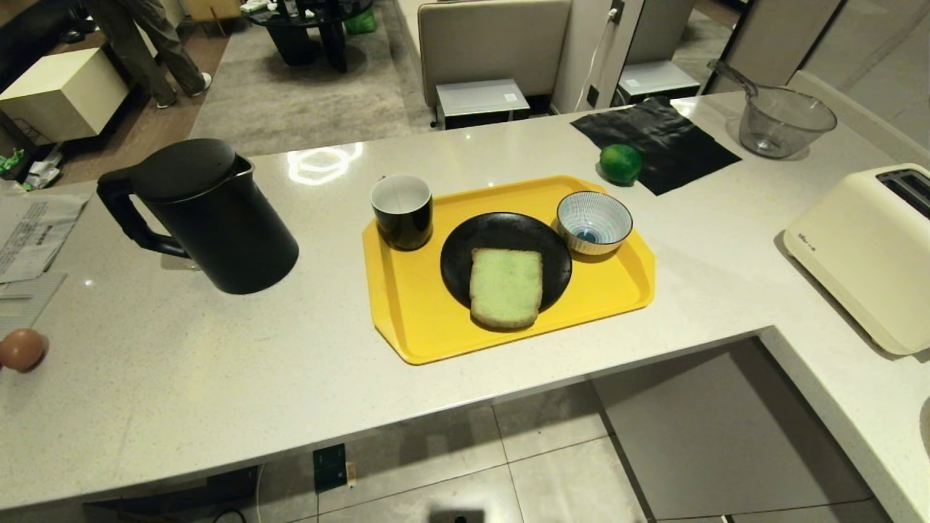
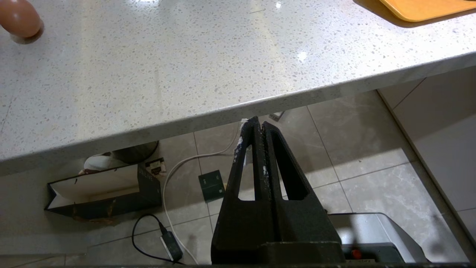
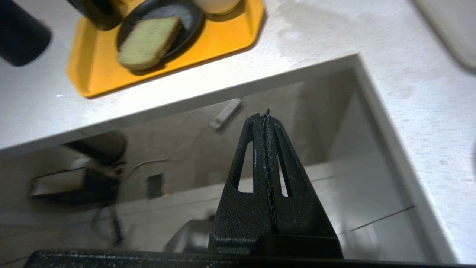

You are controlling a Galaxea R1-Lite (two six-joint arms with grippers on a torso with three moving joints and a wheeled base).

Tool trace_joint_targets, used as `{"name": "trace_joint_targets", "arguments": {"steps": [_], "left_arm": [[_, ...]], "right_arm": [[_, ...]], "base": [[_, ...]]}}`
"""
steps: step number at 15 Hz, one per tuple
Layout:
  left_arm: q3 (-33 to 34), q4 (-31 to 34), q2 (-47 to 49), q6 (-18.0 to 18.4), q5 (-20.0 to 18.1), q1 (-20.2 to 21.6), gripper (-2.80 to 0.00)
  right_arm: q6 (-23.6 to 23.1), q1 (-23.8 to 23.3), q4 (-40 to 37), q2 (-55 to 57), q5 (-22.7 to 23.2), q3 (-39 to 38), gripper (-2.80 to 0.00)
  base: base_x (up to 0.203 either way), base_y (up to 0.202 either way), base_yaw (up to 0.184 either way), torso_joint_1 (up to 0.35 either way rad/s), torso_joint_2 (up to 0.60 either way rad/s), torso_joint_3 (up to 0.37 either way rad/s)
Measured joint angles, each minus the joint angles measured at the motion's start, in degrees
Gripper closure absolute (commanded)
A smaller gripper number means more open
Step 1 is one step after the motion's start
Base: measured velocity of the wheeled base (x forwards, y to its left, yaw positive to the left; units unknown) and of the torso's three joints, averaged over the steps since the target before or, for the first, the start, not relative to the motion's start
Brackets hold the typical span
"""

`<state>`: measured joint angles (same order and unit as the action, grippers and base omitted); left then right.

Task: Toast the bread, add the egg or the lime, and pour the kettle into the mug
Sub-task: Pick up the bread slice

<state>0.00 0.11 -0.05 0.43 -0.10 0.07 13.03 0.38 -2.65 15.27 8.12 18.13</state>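
Note:
The bread (image 1: pixel 506 287) lies on a black plate (image 1: pixel 465 247) on the yellow tray (image 1: pixel 407 312), beside the black mug (image 1: pixel 402 211). Left of the tray stands the tall black kettle (image 1: pixel 218 218). The green lime (image 1: pixel 620 163) rests behind the tray, by a black cloth. A pinkish egg (image 1: pixel 22 350) sits at the counter's far left. Both grippers hang below the counter's front edge, outside the head view. My left gripper (image 2: pixel 258 123) is shut and holds nothing. My right gripper (image 3: pixel 264 115) is shut and holds nothing, with the bread (image 3: pixel 148 42) far ahead of it.
A cream toaster (image 1: pixel 864 254) stands on the right wing of the L-shaped counter. A striped bowl (image 1: pixel 594 221) shares the tray. A clear bowl (image 1: pixel 785 120) sits at the back right, by the black cloth (image 1: pixel 661 142). A person's legs (image 1: pixel 145 43) show far behind.

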Motion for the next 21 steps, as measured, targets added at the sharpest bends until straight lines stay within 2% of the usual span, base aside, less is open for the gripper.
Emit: {"name": "trace_joint_targets", "arguments": {"steps": [3, 8, 12, 16, 19, 21], "left_arm": [[0.0, 0.0, 0.0, 0.0, 0.0, 0.0, 0.0], [0.0, 0.0, 0.0, 0.0, 0.0, 0.0, 0.0], [0.0, 0.0, 0.0, 0.0, 0.0, 0.1, 0.0], [0.0, 0.0, 0.0, 0.0, 0.0, 0.0, 0.0], [0.0, 0.0, 0.0, 0.0, 0.0, 0.0, 0.0], [0.0, 0.0, 0.0, 0.0, 0.0, 0.0, 0.0]], "right_arm": [[5.1, 0.0, -0.1, 14.3, 4.4, 8.7, 0.0], [15.5, 0.2, -3.0, 41.9, 6.1, 29.2, 0.0], [18.0, 1.4, -10.1, 58.1, 6.6, 42.0, 0.0], [18.0, 6.1, -14.2, 63.1, 7.0, 44.2, 0.0], [14.0, 10.3, -16.4, 63.3, 7.0, 42.8, 0.0], [13.2, 13.0, -16.4, 63.5, 6.9, 41.6, 0.0]], "base": [[0.0, 0.0, 0.0, 0.0, 0.0, 0.0], [0.0, 0.0, 0.0, 0.0, 0.0, 0.0], [0.0, 0.0, 0.0, 0.0, 0.0, 0.0], [0.0, 0.0, 0.0, 0.0, 0.0, 0.0], [0.0, 0.0, 0.0, 0.0, 0.0, 0.0], [0.0, 0.0, 0.0, 0.0, 0.0, 0.0]]}}
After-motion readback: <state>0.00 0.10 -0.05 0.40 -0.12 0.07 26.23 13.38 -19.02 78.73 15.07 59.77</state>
